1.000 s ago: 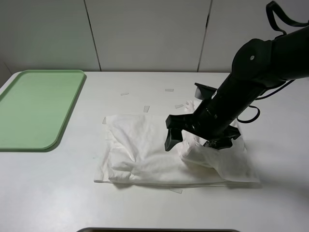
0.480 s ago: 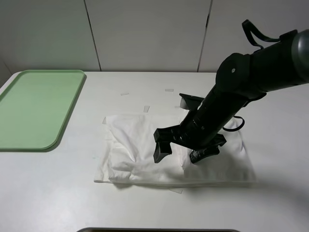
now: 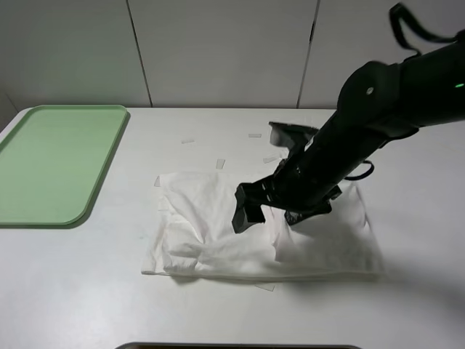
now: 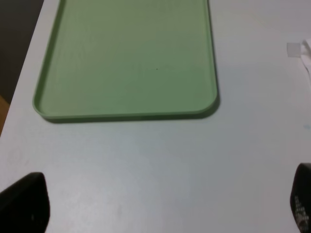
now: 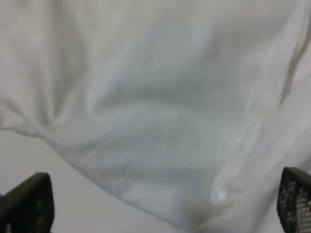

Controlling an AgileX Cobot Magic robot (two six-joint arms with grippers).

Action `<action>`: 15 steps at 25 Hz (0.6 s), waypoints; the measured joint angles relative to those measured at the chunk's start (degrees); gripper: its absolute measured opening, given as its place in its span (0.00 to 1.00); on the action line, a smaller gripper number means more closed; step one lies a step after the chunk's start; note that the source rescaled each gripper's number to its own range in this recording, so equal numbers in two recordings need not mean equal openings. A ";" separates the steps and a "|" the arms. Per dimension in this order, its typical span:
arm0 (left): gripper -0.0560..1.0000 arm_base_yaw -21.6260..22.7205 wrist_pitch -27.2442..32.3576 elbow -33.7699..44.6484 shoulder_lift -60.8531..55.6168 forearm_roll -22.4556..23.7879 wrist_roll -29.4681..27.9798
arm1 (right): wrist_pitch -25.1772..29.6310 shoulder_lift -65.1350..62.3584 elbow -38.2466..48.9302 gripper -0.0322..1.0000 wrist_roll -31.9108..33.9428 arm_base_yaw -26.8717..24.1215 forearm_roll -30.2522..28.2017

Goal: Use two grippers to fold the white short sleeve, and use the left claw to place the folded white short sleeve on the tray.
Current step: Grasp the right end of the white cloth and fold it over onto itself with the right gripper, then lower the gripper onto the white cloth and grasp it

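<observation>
- Exterior high view: the right gripper (image 3: pixel 275 212), jaws spread wide and empty, hangs just over the white short sleeve (image 3: pixel 203 233), which lies rumpled in a rough rectangle mid-table (image 3: pixel 87 291).
- The tray (image 3: pixel 51 160) lies at the far left, well apart from it.
- Left wrist view: the left gripper (image 4: pixel 163 204), fingers wide apart and empty, hovers near the tray.

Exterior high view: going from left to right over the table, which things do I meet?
First the green tray → then the white shirt. The right hand hangs open over the shirt's middle, so I leave it out of the order.
</observation>
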 joint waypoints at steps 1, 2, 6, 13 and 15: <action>1.00 0.00 0.00 0.00 0.00 0.00 0.00 | -0.32 -2.41 0.00 1.00 -1.15 0.00 -1.13; 1.00 0.00 0.00 0.00 0.00 0.00 0.00 | -0.65 -5.22 0.00 1.00 -2.51 0.00 -2.50; 1.00 0.00 0.00 0.00 0.00 0.00 0.00 | -0.41 -13.41 0.00 1.00 -3.80 0.00 -8.66; 1.00 0.00 0.00 0.00 0.00 0.00 0.00 | 9.32 -36.73 0.01 1.00 1.22 0.00 -27.15; 1.00 0.00 0.00 0.00 0.00 0.00 0.00 | 12.93 -43.44 0.01 1.00 3.09 0.00 -30.42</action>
